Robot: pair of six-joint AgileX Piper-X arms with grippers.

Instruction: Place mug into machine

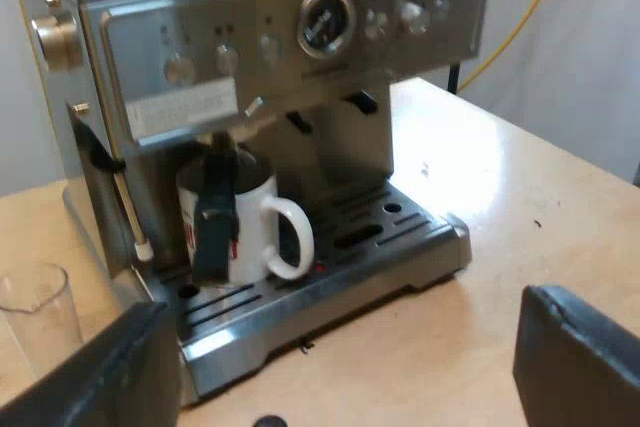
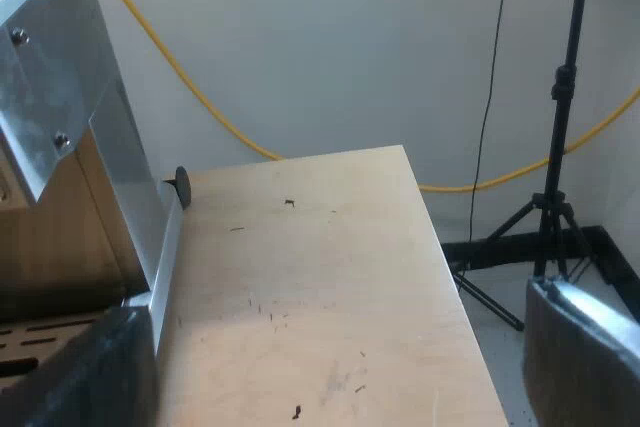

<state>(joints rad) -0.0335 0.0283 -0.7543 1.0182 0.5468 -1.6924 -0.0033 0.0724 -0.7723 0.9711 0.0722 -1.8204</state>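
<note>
A white mug [image 1: 250, 227] with red print stands upright on the drip tray [image 1: 400, 257] of the steel espresso machine [image 1: 290, 37], under the brew head, its handle turned toward the tray's open part. The dark handle [image 1: 213, 222] of the metal holder sticks out of the machine's front, across the mug. My left gripper [image 1: 330, 387] hangs back from the tray, open, with nothing between its fingers [image 1: 90, 377]. My right gripper [image 2: 330, 377] is open over the bare wooden table [image 2: 310, 277], beside the machine's side panel [image 2: 90, 117].
A clear measuring glass [image 1: 40, 312] stands on the table beside the machine. A yellow cable [image 2: 200, 97] runs along the wall. Past the table's edge a black tripod stand [image 2: 555, 167] rests on the floor. A small black disc [image 2: 182, 185] sits at the machine's foot.
</note>
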